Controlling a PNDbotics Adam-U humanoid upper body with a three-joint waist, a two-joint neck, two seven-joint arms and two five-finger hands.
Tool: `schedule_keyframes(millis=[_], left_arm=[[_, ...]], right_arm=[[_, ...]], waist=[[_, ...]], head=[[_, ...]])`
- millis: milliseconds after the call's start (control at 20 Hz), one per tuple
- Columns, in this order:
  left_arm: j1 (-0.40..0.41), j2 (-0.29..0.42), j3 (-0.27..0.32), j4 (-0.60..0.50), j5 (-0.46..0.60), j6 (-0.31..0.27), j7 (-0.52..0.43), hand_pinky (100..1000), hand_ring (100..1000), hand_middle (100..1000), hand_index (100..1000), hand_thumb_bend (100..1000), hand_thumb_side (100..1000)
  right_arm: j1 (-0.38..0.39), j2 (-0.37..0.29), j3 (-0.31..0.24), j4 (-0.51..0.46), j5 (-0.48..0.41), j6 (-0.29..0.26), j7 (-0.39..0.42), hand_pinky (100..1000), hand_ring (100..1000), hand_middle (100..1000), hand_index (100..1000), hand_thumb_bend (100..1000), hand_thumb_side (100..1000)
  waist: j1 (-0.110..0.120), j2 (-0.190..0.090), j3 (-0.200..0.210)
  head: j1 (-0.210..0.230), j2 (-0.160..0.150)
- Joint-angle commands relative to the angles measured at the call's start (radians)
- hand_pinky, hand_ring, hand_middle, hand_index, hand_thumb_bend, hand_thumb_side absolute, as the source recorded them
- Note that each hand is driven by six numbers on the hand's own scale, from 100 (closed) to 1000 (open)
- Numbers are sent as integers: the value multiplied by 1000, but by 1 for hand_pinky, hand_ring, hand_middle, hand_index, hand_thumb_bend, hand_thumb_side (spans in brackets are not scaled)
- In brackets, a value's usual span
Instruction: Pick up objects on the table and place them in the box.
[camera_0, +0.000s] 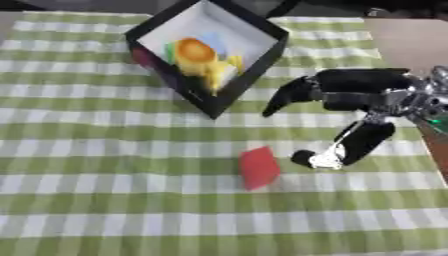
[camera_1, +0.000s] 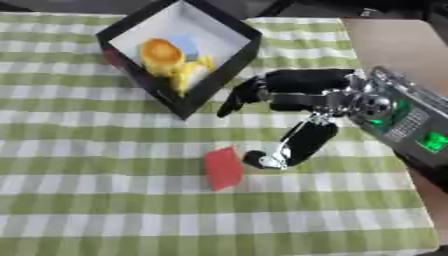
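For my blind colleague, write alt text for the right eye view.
The robot's black right hand, fingers open, reaches over a green checked tablecloth beside a red block. Behind, a black box with white inside holds orange, yellow and blue items.

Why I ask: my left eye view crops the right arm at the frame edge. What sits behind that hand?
Observer: The right eye view shows the whole wrist behind the right hand: a grey forearm housing with green lights.
Operator: Where does the cloth end on that side?
Observer: The checked cloth has a right edge that passes under that housing and runs down to the near right corner, which your view cuts off.
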Motion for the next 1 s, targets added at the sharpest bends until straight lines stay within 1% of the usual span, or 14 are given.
schedule_keyframes(millis=[50, 300, 500, 800, 1000], left_arm=[[-1, 10, 6, -8, 0, 2, -1, 858, 776, 780, 847, 248, 716], [-2, 8, 5, -7, 1, 2, -2, 857, 776, 779, 846, 251, 714], [-1, 5, 3, -7, 2, 2, -3, 856, 775, 779, 845, 253, 714], [-1, 1, 3, -6, 2, 3, -1, 854, 775, 778, 844, 254, 715], [-1, -3, 3, -6, 3, 3, 0, 854, 774, 778, 843, 255, 716]], right_arm=[[1, 4, 0, -17, 31, 13, 18, 860, 860, 813, 872, 339, 269], [18, 29, 14, -17, 77, 33, 31, 861, 861, 815, 872, 357, 268], [25, 56, 19, -17, 124, 48, 26, 863, 863, 818, 874, 374, 261], [39, 93, 23, -17, 207, 69, 7, 863, 862, 819, 875, 384, 260], [48, 110, 25, -17, 238, 80, -1, 862, 861, 818, 874, 382, 271]], waist=[[-3, -35, 0], [-5, -39, 5], [-6, -41, 6], [-5, -38, 9], [-5, -33, 11]], head=[[-4, 5], [-10, 5], [-14, 5], [-16, 5], [-19, 5]])
